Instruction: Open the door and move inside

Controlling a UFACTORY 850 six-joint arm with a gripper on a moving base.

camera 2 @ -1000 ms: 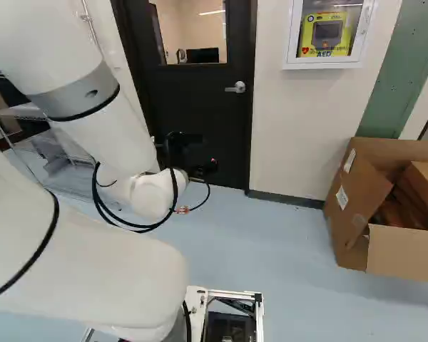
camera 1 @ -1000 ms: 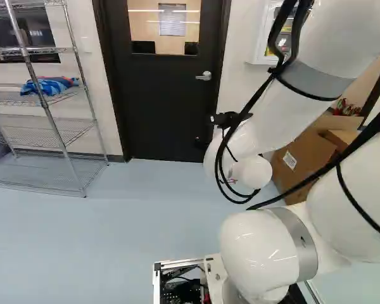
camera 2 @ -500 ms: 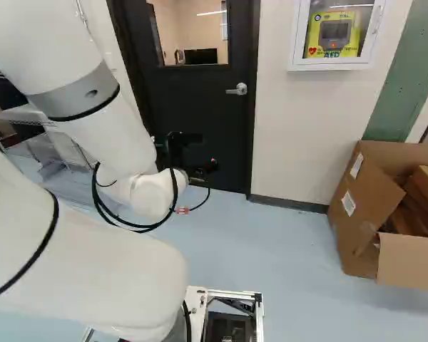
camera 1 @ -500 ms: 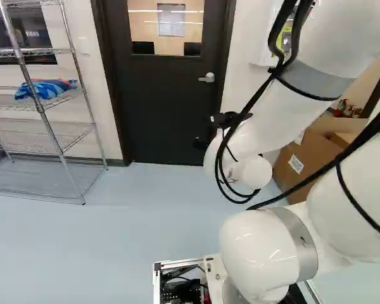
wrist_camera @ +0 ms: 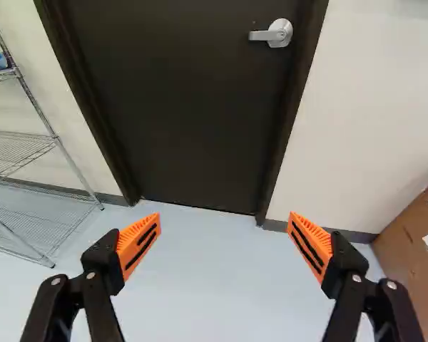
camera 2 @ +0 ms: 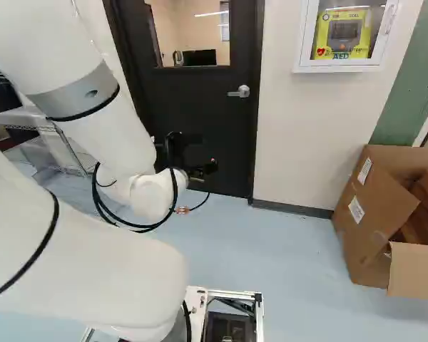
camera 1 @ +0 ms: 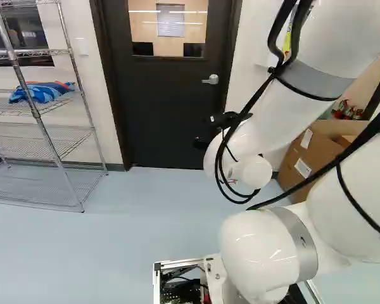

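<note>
Door [camera 1: 171, 120] stands ahead of the gripper [camera 2: 201, 155], closed in its frame [wrist_camera: 292, 117]. From where I'm standing: dark slab, window [camera 1: 168, 28] in the upper part, higher than the gripper. Lit room visible through it.

Handle [wrist_camera: 267, 35]: silver lever on a round plate, ahead of the gripper, above it and off to its right. Lever sits level, pointing left toward the middle of the door. Gripper is apart from it.

Gripper state: fingers spread wide, orange pads [wrist_camera: 139, 242] well apart, floor [wrist_camera: 221, 285] showing between them in the wrist view. Gripper is up off the floor, facing the lower part of the door.

Arm [camera 2: 103, 135] reaches forward to the gripper; black cables [camera 2: 100, 203] loop behind it, near the wrist.

Left of the gripper: wire rack [wrist_camera: 79, 171] against the wall [wrist_camera: 371, 92], blue cloth [camera 1: 41, 93] on one of its shelves.

Right of the gripper: cardboard box [camera 2: 371, 235] on the floor, top flaps folded out, white labels on its side. Above the box level and higher than the gripper, white cabinet [camera 2: 339, 69] on the wall right of the door, yellow device [camera 2: 342, 34] inside. Green panel [camera 2: 403, 100] further right of the gripper, past the cabinet.
</note>
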